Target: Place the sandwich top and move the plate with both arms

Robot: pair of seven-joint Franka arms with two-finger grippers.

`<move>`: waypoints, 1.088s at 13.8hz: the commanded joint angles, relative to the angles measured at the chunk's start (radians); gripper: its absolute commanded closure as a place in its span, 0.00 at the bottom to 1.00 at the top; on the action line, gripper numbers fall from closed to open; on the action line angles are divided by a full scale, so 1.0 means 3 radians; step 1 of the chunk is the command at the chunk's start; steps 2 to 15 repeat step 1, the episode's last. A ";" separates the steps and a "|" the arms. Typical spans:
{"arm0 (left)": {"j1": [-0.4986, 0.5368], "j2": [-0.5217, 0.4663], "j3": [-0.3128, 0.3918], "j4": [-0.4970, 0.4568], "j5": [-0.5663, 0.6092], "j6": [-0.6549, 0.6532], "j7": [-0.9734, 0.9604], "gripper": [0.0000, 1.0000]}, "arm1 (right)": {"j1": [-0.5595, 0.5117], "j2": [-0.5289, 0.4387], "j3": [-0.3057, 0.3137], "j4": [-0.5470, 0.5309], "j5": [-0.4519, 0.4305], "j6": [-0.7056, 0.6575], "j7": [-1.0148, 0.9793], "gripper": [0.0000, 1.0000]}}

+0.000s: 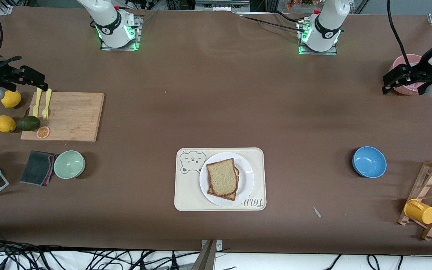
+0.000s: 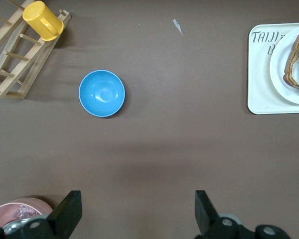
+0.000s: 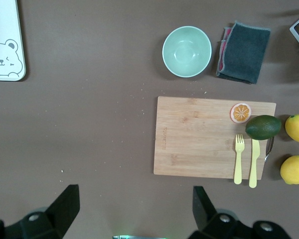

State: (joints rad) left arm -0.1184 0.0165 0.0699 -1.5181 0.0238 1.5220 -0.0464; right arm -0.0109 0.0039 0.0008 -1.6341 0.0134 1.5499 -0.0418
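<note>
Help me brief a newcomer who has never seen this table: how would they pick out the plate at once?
Find the cream tray with the bear drawing, near the front camera at mid-table. The plate sits on it: small, round, plain white, holding stacked bread slices. The blue bowl and green bowl are coloured, deep and empty.

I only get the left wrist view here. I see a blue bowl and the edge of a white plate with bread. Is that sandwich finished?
Observer: The sandwich top already lies on the lower slice, on the plate.
Operator: What is the plate standing on?
Observer: A cream tray with a bear drawing.
Operator: Where is the other arm?
Observer: The right gripper is open over the wooden cutting board's edge, by a lemon.
Operator: And my arm?
Observer: The left gripper is open beside a pink bowl.
</note>
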 commanded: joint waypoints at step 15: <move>-0.0050 -0.0014 0.0043 0.0014 0.0115 -0.0047 0.0011 0.00 | -0.0010 -0.0013 0.0013 0.0037 0.0007 -0.0033 -0.0039 0.00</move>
